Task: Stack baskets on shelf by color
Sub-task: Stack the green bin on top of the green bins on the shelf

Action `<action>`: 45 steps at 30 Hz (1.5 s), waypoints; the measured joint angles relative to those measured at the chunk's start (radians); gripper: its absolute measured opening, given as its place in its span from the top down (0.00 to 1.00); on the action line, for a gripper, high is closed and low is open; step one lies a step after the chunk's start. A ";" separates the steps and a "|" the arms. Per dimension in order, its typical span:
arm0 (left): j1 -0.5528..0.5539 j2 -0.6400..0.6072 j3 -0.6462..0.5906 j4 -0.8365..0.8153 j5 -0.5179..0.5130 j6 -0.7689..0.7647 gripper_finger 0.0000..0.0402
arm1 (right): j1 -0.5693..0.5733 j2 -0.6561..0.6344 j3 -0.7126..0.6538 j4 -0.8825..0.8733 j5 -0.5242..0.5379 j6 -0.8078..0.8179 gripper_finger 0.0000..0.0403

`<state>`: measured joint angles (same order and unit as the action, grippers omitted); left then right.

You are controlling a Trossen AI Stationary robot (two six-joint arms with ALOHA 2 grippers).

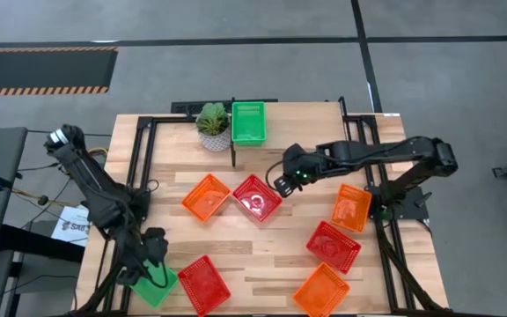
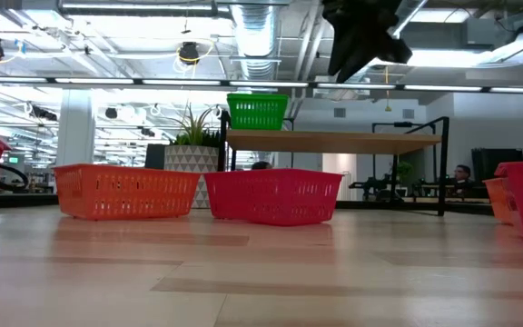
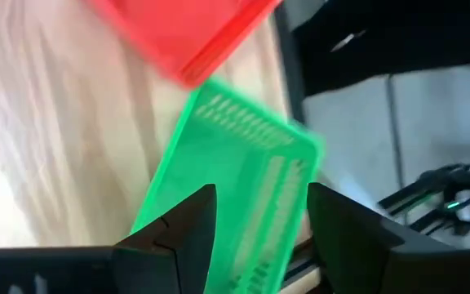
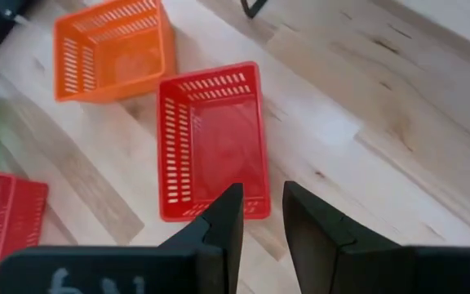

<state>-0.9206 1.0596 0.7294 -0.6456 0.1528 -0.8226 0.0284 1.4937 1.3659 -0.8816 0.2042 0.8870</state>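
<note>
The left gripper was seen open above a green basket at the table's near left corner. The right gripper was held parted, empty, above a red basket at mid-table. Another green basket sat on the shelf.

Potted plant at far edge of wooden tabletop, white patterned pot, spiky green leaves. Black frame rails along tabletop sides. White paper sheet off left edge. Beyond: grey floor, striped hazard mat. Ceiling ducts overhead.
</note>
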 joint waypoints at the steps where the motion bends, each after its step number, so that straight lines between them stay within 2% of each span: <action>1: -0.003 0.012 0.000 -0.026 0.000 0.002 0.55 | 0.007 -0.002 0.000 -0.003 0.007 0.002 0.73; 6: 0.000 0.057 0.000 -0.098 -0.032 0.099 0.49 | 0.031 -0.011 0.000 -0.005 0.015 0.018 0.73; 13: 0.038 0.132 0.000 -0.096 -0.060 0.288 0.38 | 0.058 -0.006 0.000 -0.004 0.015 0.055 0.73; 20: 0.059 0.277 0.000 -0.096 0.006 0.435 0.38 | 0.087 -0.006 0.000 -0.004 0.013 0.075 0.73; 23: 0.058 0.330 0.000 -0.098 -0.005 0.445 0.42 | 0.098 -0.006 0.000 -0.003 0.013 0.083 0.73; 26: 0.061 0.357 0.000 -0.099 -0.011 0.443 0.52 | 0.108 -0.006 0.000 -0.003 0.011 0.084 0.73; 33: 0.060 0.353 -0.001 -0.114 0.005 0.418 0.94 | 0.117 -0.006 0.000 -0.003 0.011 0.103 0.73; 34: 0.061 0.352 -0.001 -0.119 0.010 0.413 0.97 | 0.117 -0.006 0.000 -0.002 0.011 0.103 0.73; 40: 0.064 0.316 -0.001 -0.186 -0.011 0.327 1.00 | 0.122 -0.006 0.000 0.001 0.013 0.106 0.73; 45: 0.112 0.274 0.018 -0.206 -0.050 0.164 1.00 | 0.139 -0.007 0.000 0.002 0.021 0.135 0.73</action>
<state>-0.8084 1.3338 0.7471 -0.8517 0.1032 -0.6589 0.1674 1.4868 1.3659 -0.8794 0.2256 1.0222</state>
